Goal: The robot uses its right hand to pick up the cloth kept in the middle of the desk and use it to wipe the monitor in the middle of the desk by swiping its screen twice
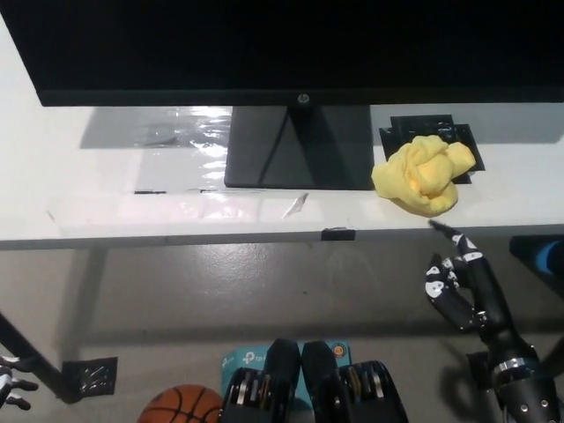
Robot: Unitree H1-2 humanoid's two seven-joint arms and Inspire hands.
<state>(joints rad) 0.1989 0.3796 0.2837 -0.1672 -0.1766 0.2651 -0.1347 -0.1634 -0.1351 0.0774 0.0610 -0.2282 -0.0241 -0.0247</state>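
White counter (132,211) spans frame, front edge toward robot. Monitor (291,44) stands at centre on flat dark base (300,150). Crumpled yellow cloth (423,174) lies right of base, partly covering black mat (441,132). Clear plastic film (181,132) lies left of base. Small black clip (337,233) on front edge.

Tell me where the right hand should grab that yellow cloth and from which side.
Take the yellow cloth by its bunched top folds, coming from above and the desk's near edge. It lies crumpled in a soft heap, and the open right hand hangs just below that edge.
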